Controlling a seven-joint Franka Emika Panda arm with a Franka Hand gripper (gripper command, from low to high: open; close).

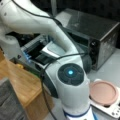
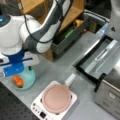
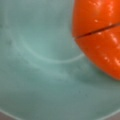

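The pincer (image 2: pixel 15 71) is hanging right over the pale green bowl (image 2: pixel 30 78) on the worktop (image 2: pixel 53 67). The orange carrot (image 3: pixel 98 35) is lying in that bowl, toward the wrist view's upper right, long axis slanting. How far the pincer is gaping, I cannot tell.

The white arm (image 1: pixel 67 82) fills the view, a pink pan (image 1: pixel 103 93) at right, gripper unseen.

Front views oblique, share pink pan (image 1: pixel 103 93) (image 2: pixel 56 98); wrist view close, downward.
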